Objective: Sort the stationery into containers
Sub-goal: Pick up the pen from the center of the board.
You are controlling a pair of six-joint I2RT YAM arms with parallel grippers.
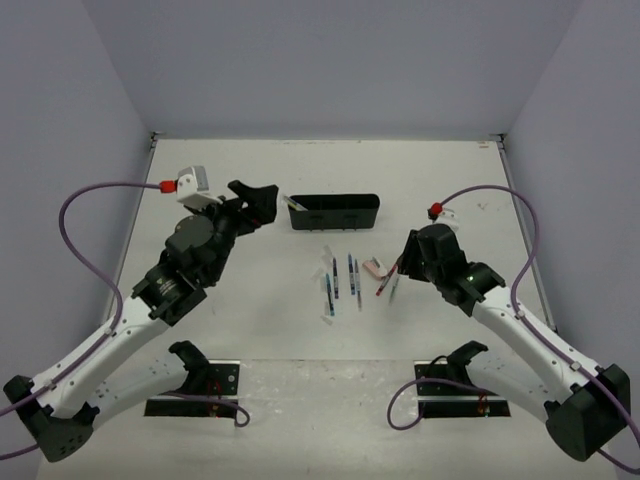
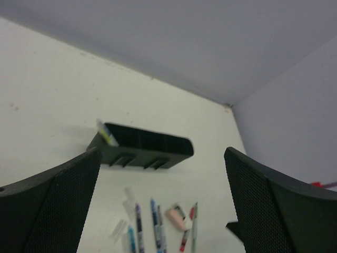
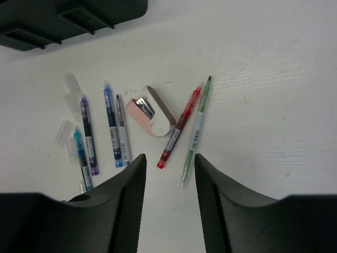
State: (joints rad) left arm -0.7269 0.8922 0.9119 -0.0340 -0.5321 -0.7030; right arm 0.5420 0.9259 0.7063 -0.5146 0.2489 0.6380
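Note:
The black organizer tray (image 1: 335,200) stands at the back centre, and a yellow-green pen (image 1: 293,203) leans in its left end. Several pens (image 1: 340,280) lie in front of it. A pinkish stapler (image 1: 374,267), a red pen (image 1: 384,282) and a green pen (image 1: 394,290) lie to their right. My left gripper (image 1: 262,200) is open and empty, raised just left of the tray (image 2: 142,145). My right gripper (image 3: 169,158) is open and empty, hovering over the near ends of the red pen (image 3: 179,128) and green pen (image 3: 196,132), beside the stapler (image 3: 150,112).
Blue, purple and teal pens (image 3: 111,124) and clear caps (image 3: 66,132) lie left of the stapler. Walls enclose the table at the back and both sides. Two black base plates (image 1: 200,385) sit at the near edge.

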